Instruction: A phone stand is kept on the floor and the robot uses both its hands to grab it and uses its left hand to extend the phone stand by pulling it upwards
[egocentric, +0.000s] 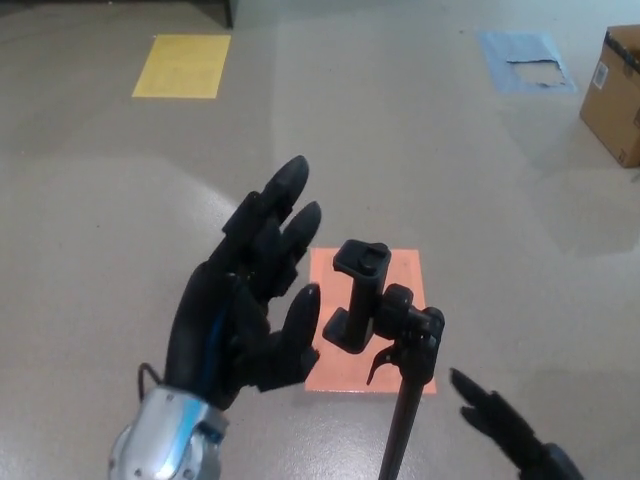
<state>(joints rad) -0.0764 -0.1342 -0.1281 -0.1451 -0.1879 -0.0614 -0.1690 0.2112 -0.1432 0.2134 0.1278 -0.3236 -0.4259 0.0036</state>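
Phone stand (395, 345) rises upright from the floor (430, 160) over an orange mat (350, 375); it looks light, rigid and tippy, best gripped on the slim pole. Left hand (250, 300) is spread empty beside its clamp; right hand (505, 425) is open, apart

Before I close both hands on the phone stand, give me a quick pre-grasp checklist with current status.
1. Phone stand upright on the floor: ok, pole vertical, clamp on top.
2. Left hand open: ok, fingers spread, holding nothing.
3. Left hand in contact with the stand: not ok, it is beside the clamp, apart from it.
4. Right hand near the pole: not ok, apart from it, low at the picture's edge.
5. Right hand open or shut: open, though only part of it shows.
6. Stand base over the orange floor marker: cannot tell, base out of frame.
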